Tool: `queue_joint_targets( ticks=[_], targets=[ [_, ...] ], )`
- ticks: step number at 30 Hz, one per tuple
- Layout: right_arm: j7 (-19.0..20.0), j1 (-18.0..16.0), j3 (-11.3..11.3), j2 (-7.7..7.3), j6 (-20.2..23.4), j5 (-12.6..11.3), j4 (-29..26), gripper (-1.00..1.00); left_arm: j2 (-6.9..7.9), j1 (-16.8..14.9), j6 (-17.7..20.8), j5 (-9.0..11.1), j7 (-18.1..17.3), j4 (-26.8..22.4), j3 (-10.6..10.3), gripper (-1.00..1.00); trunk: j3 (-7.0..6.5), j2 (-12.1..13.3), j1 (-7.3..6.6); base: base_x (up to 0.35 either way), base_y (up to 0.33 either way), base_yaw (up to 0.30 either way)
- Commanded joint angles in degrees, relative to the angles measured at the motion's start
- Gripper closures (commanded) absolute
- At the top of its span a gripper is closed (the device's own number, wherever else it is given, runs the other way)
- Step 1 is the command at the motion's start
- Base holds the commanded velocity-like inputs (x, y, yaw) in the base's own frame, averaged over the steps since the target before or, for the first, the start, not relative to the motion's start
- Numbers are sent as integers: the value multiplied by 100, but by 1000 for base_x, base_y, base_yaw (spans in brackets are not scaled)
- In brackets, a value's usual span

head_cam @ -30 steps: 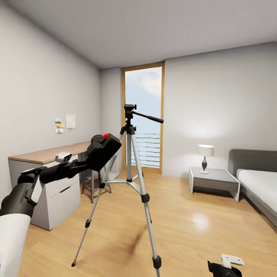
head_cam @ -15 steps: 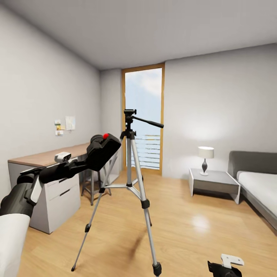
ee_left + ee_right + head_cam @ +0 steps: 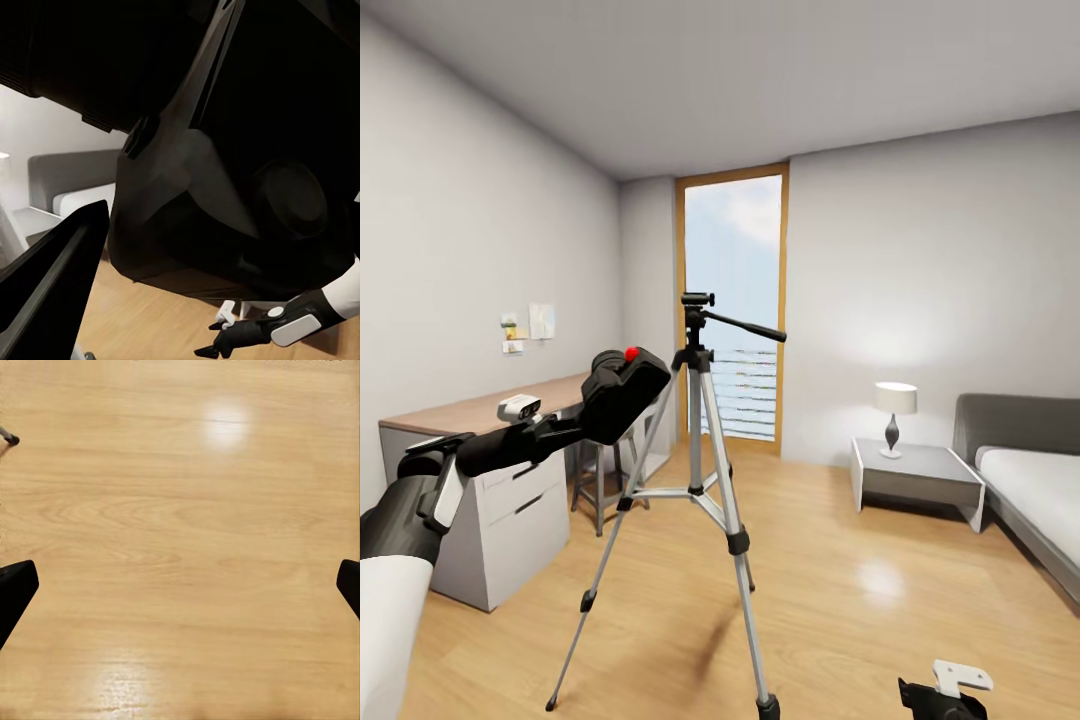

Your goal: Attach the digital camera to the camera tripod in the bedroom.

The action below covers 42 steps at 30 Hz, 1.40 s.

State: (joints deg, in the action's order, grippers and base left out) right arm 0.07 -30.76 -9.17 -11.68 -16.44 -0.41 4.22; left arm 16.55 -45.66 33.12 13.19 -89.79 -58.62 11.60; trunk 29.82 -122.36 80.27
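My left gripper (image 3: 600, 410) is shut on the digital camera (image 3: 624, 388), a chunky black body with a red button on top, held at chest height. The camera hangs just left of the camera tripod (image 3: 695, 430) and below its black head (image 3: 697, 301), apart from it. The tripod stands on the plank floor, its long black handle (image 3: 745, 326) pointing right. In the left wrist view the camera (image 3: 225, 142) is a dark mass right at the lens. My right gripper (image 3: 180, 589) is open and low over the bare floor, its fingertips (image 3: 15, 592) wide apart.
A grey desk (image 3: 490, 500) with a wood top lines the left wall, a stool (image 3: 600, 480) beside it. The tall window (image 3: 733, 300) is behind the tripod. A bedside table (image 3: 915, 470) with a lamp and the bed (image 3: 1030, 480) stand at right. One tripod foot (image 3: 9, 437) lies near my right gripper.
The whole view has shifted, and the tripod now sits lower in the picture. The held camera has edged a little left and up, nearer the height of the tripod's head.
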Motion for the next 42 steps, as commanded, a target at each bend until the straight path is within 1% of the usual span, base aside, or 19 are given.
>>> queue_joint_targets(
  ticks=[1, 15, 42],
  targets=[
    [1, -12, -23, -1, -43, -3, 26, -100, 2, -4, 55, 0, -21, 0, 0, 100, -9, 37, -24, 0, 0, 0],
    [1, -10, -23, -1, -43, -3, 26, -100, 36, -3, 55, 1, -21, 0, 6, 100, -238, 599, -331, 0, 0, 0],
    [1, -11, -23, -1, -43, -3, 26, -100, 42, -4, 55, 7, -21, 0, 9, 100, -492, 1682, -924, 0, 0, 0]
  ],
)
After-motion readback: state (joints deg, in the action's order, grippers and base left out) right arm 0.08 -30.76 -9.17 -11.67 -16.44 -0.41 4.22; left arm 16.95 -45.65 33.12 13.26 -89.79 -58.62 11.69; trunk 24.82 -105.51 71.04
